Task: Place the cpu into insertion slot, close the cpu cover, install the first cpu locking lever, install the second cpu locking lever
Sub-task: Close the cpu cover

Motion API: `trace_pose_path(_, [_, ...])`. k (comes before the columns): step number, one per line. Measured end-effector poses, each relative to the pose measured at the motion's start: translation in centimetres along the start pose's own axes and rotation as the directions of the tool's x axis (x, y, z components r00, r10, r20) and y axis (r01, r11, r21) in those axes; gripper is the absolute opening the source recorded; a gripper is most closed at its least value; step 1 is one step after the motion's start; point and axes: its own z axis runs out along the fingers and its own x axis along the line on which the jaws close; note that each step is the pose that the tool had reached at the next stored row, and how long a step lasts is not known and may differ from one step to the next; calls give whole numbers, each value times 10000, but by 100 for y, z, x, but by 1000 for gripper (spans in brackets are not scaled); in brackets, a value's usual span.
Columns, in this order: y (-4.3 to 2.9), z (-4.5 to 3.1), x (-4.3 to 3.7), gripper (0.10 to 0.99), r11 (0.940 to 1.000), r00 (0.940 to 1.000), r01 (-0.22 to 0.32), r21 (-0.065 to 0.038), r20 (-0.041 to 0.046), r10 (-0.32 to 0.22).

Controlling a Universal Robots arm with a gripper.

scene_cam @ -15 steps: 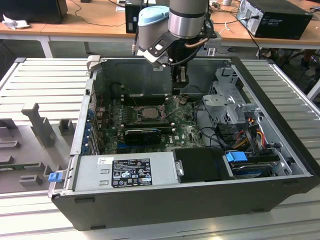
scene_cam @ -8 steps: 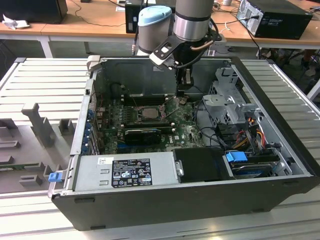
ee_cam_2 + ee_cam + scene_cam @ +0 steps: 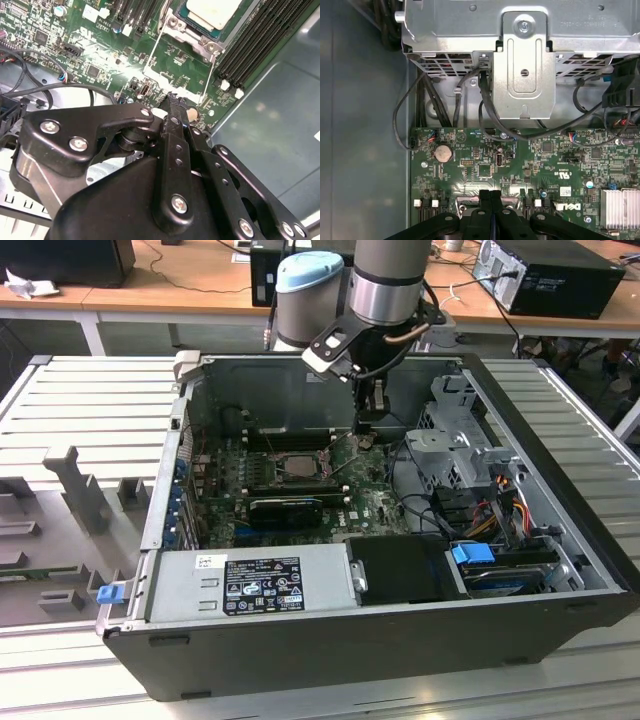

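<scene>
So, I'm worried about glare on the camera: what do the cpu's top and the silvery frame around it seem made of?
The cpu top looks like metal in a pale, matte silver-beige finish, reflecting softly without sharp highlights. The frame around it seems to be bare sheet metal, silvery-grey, with brighter glints along its edges. Which alloys, the look leaves open.

The pale silver cpu is lying flat in the insertion slot, the silvery cpu cover seemingly raised open.
</scene>
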Motion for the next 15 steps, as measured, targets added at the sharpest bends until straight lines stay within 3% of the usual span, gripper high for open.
trace_pose_path(5, [26, 16, 0, 106, 10000, 10000, 0, 0, 1, 0])
trace_pose_path(10, [126, 39, 0, 106, 10000, 10000, 1, 0, 0, -1])
trace_pose_path(15, [139, 164, -3, 106, 10000, 10000, 48, 2, -1, -48])
